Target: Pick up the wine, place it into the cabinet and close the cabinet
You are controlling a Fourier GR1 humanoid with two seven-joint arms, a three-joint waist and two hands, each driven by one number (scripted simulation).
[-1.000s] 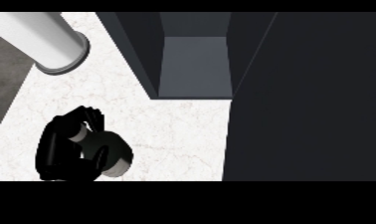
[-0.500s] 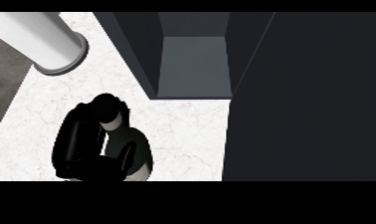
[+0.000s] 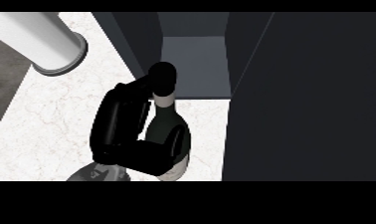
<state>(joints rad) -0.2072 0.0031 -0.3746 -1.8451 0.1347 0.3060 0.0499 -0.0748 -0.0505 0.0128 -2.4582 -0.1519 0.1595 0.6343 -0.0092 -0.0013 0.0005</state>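
The wine bottle (image 3: 164,124) is dark with a pale band on its neck and a black cap, standing nearly upright over the white marble counter (image 3: 51,113). My left hand (image 3: 117,121) is shut on it: the fingers lie along its left side and the thumb wraps across its lower body. The bottle's cap sits just at the front edge of the open cabinet (image 3: 192,63), a dark box with a grey floor. The cabinet's door (image 3: 301,98) stands open as a big dark panel on the right. My right hand does not show.
A white cylinder (image 3: 46,39) with a grey rim lies at the upper left of the counter. The counter's left edge runs along a dark grey strip (image 3: 10,76). The cabinet's left wall (image 3: 136,44) rises just beyond the bottle.
My left hand has carried the bottle away from me and to the right, up to the cabinet's opening. Hand and bottle now look larger, so they are higher.
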